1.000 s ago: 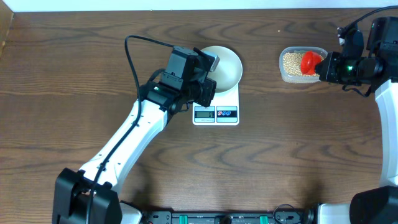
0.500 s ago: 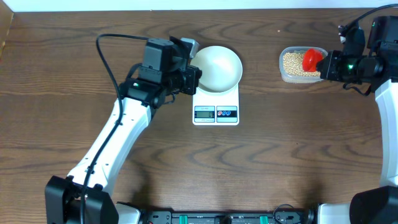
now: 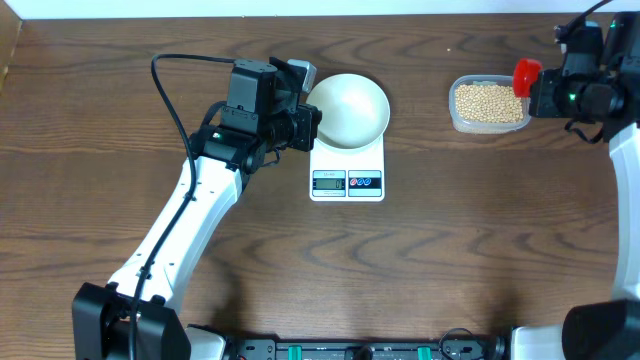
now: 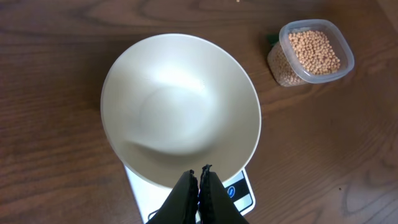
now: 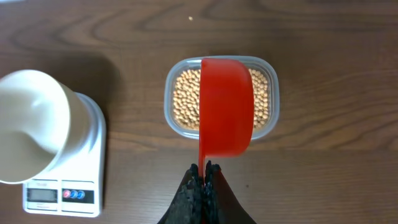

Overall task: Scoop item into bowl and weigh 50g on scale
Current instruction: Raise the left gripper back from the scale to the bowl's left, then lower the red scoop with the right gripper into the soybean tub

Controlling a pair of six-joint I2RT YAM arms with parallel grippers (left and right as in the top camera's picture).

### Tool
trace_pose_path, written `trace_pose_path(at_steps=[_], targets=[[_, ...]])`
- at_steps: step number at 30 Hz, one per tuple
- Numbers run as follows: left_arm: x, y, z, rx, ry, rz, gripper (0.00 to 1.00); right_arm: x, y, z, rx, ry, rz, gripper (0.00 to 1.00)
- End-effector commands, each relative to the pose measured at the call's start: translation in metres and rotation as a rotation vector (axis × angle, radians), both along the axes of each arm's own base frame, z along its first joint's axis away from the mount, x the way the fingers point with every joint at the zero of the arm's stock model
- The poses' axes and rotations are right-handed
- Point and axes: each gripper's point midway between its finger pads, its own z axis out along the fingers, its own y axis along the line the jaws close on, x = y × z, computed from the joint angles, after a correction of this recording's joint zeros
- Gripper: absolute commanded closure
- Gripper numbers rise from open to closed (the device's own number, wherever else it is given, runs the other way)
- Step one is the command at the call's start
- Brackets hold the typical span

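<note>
White scale [image 3: 347, 163], display too small to read, empty white bowl [image 3: 350, 105] on it, my left claw [image 4: 200, 176] clenched on nothing by its rim, clear tub [image 3: 487, 127] of beans [image 3: 480, 102], my right claw [image 5: 204, 169] grasping a red scoop [image 5: 225, 106] above them

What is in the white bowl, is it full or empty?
Empty. The bowl shows only its bare white inside in the left wrist view; all beans seen lie in the clear container.

White-and-black arms
Left arm [image 3: 170, 235] and right arm [image 3: 625, 165]: white links, black wrists; looping black cable [image 3: 154, 72]; slim black fingers [image 4: 186, 194].
</note>
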Motion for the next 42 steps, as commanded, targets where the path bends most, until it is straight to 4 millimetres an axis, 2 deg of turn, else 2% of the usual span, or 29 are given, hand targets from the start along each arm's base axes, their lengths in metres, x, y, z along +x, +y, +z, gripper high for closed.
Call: trace_pose_path(at_steps=[1,10,20,42], targets=[[0.007,0.002,0.022,-0.010,-0.049,0.016,0.93,0.008,-0.007,-0.018,-0.036,0.040,0.024,0.99],[0.007,0.002,0.021,-0.010,-0.049,0.016,0.93,0.023,-0.013,-0.061,-0.060,0.128,0.040,0.99],[0.007,0.002,0.021,-0.010,-0.049,0.016,0.93,0.034,-0.015,-0.090,-0.055,0.172,0.048,0.99],[0.007,0.002,0.021,-0.009,-0.049,0.017,0.92,0.041,-0.023,-0.092,-0.101,0.151,0.037,0.99]])
